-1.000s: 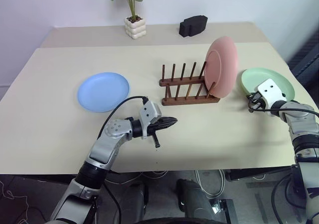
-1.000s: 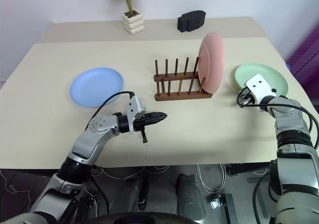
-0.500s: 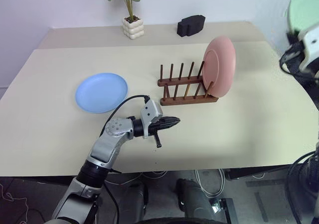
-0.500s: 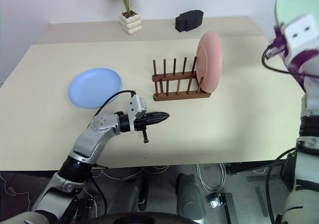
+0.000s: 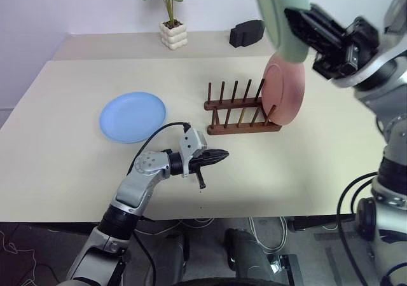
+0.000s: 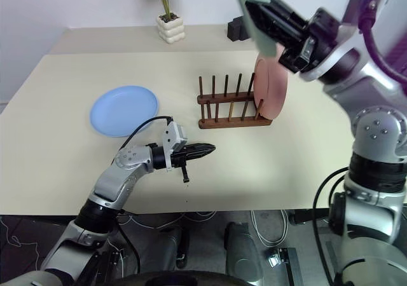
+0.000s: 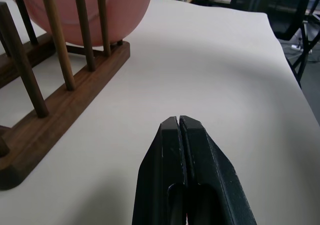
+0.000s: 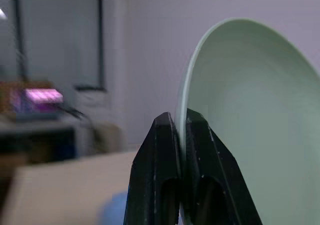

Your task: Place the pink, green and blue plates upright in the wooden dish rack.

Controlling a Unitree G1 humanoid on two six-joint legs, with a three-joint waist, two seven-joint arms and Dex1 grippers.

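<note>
My right gripper [image 5: 304, 27] is raised high above the table, shut on the rim of the green plate [image 5: 280, 16], which it holds on edge above the wooden dish rack [image 5: 241, 111]. The right wrist view shows the green plate's rim [image 8: 235, 110] pinched between the black fingers. In the rack's rightmost slot the pink plate [image 5: 284, 94] stands upright. The blue plate [image 5: 132, 116] lies flat on the table to the left of the rack. Low over the table in front of the rack, my left gripper [image 5: 221, 154] is shut and holds nothing, pointing right.
A potted plant in a white pot [image 5: 172, 35] and a black block [image 5: 247, 33] stand at the back of the beige table [image 5: 76, 165]. The rack's other slots, left of the pink plate, hold nothing.
My right gripper has lifted the green plate off the table's right side and swung it up and to the left, over the rack, turning it on edge. The left arm stayed still.
</note>
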